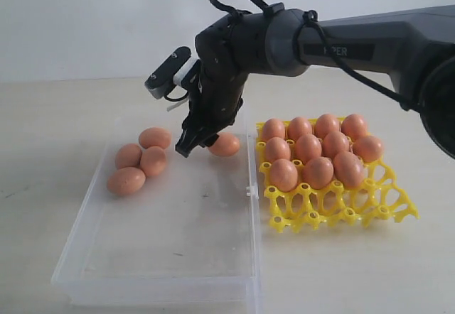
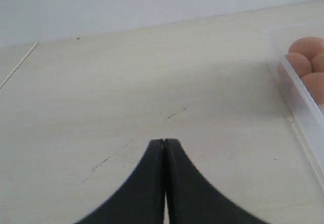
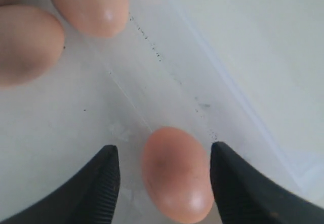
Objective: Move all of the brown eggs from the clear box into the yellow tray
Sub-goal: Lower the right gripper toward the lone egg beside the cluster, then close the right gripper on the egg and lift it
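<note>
right wrist view: right gripper spread around a single egg in the clear box

the two black fingers stand wide apart with the single egg lying on the box floor between them. a clear gap shows on one side. on the other side the egg sits very close to the finger, and i cannot tell whether they touch. three more brown eggs lie further along the box floor.

in the exterior view the right arm reaches across the middle and points its gripper down into the far end of the clear box, with the single egg just beside it near the box wall that faces the yellow tray. four other brown eggs huddle together, touching, in the far left corner of the box. eleven eggs sit upright in the tray's cups, filling its two back rows and most of the third. the tray stands just beside the box on the pale table.

in the left wrist view the left gripper has its fingers pressed together over bare table, apart from the box wall.
</note>
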### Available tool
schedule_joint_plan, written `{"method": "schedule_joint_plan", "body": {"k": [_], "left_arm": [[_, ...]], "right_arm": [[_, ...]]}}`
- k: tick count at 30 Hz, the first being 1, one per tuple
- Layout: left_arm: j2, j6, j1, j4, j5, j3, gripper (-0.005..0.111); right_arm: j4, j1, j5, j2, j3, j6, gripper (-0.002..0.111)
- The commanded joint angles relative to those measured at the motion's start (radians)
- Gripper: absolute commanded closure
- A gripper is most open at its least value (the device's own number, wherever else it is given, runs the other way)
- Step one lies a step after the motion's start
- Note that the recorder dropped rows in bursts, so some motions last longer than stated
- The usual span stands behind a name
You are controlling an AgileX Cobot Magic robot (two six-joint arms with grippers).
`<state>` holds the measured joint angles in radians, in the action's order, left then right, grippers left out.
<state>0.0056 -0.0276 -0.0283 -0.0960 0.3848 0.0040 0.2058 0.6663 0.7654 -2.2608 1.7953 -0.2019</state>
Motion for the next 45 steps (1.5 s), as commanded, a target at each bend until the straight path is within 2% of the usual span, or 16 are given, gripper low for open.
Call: {"method": "schedule_joint_plan", "body": {"k": [1,22,24,26,27,34,40,45], "left_arm": [[-0.006,0.005,-0.002,0.001,-0.006,-0.004,0.107],[-0.006,0.005,-0.002,0.001,-0.006,-0.004,0.107],[-0.006,0.005,-0.002,0.001,-0.006,-0.004,0.107],[-0.006,0.005,-0.002,0.001,-0.006,-0.004,0.107],[-0.006,0.005,-0.002,0.001,-0.006,-0.004,0.107],[-0.006,0.005,-0.002,0.001,-0.006,-0.004,0.107],[-0.006,0.005,-0.002,0.001,-0.006,-0.004,0.107],[-0.006,0.005,-0.002,0.001,-0.006,-0.004,0.107]], "right_arm": [[0.015,-0.003,-0.01,-0.026,0.007,0.003,0.055],[0.04,-0.005,-0.074,-0.102,0.007,0.019,0.056],[0.04,-0.005,-0.06,-0.102,0.007,0.019,0.071],[0.037,-0.005,-0.035,-0.102,0.007,0.027,0.101],[0.037,-0.005,-0.012,-0.102,0.007,0.032,0.108],[-0.023,-0.003,0.027,-0.073,0.007,0.048,0.108],[-0.084,0.029,-0.052,0.011,0.003,0.049,0.108],[-0.155,0.067,-0.181,0.093,-0.07,0.049,0.108]]}}
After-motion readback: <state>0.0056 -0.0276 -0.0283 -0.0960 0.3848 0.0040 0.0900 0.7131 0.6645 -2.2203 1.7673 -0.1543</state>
